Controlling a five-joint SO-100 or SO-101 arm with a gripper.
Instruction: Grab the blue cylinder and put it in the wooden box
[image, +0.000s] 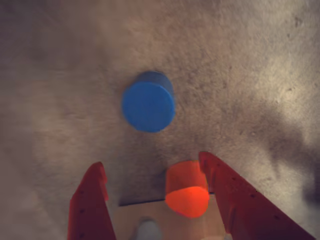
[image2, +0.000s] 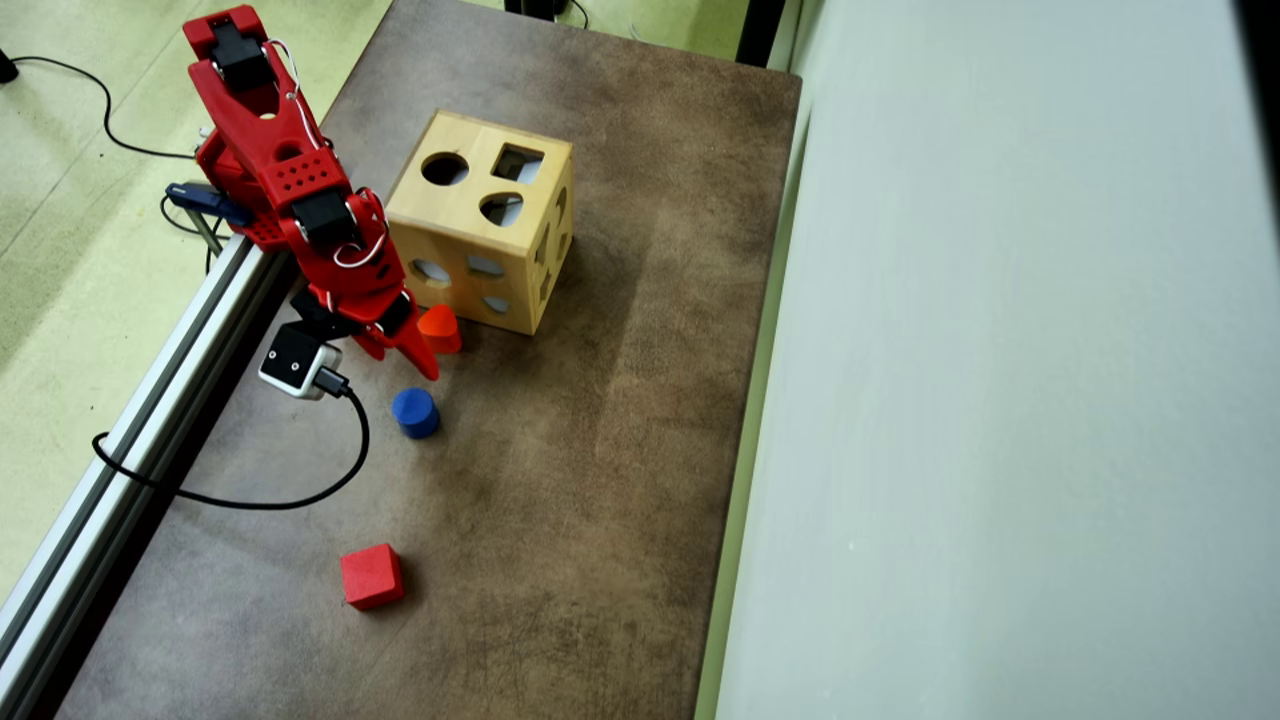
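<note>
blue cylinder (image: 148, 106) beyond parted gripper (image: 152, 172)

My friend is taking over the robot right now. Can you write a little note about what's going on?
Pincer: open, empty, above the mat.
Blue cylinder: standing on the mat just beyond the pincer tips, untouched.
Orange-red block: next to one finger, in the way.
Wooden box: to the right of the arm, round hole on top.
Done: nothing yet.
Left: grab the cylinder, carry it over, drop it in.
</note>
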